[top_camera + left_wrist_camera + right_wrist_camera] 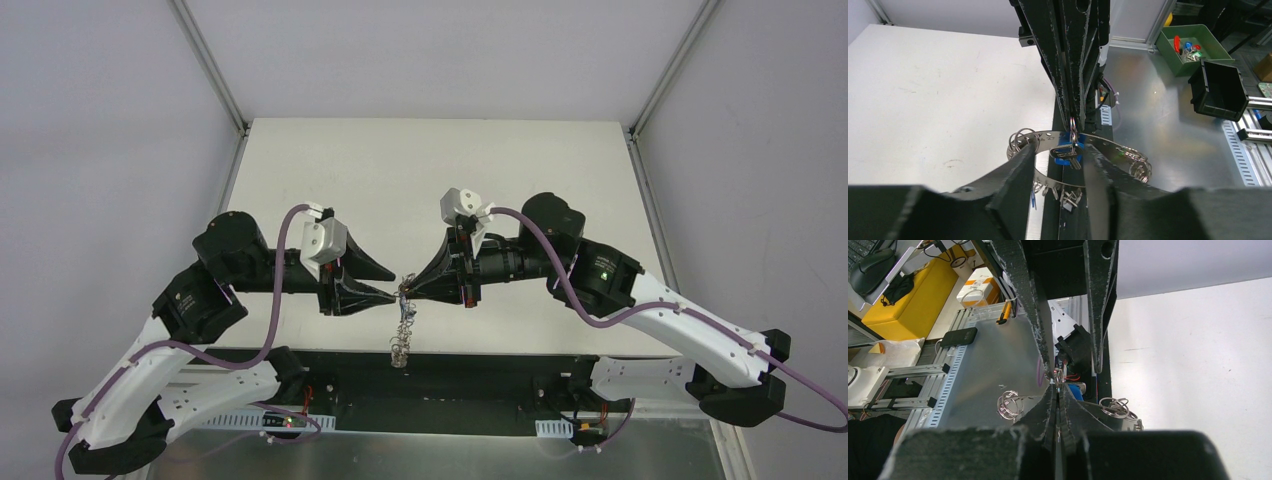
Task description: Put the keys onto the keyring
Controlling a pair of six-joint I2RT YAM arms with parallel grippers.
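White table point(430, 170), grey walls point(100, 130), green bin point(1193, 67) beyond a metal benchtop point(1158, 115).

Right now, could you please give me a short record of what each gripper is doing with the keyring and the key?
left gripper: jaws apart, one on each side of the blue key; grip unclear
right gripper: shut, pinching a small wire loop just above the blue key
keyring: in the air between both grippers, lower part dangling by the near edge of the table
blue key: against the keyring's band; whether it is threaded cannot be told
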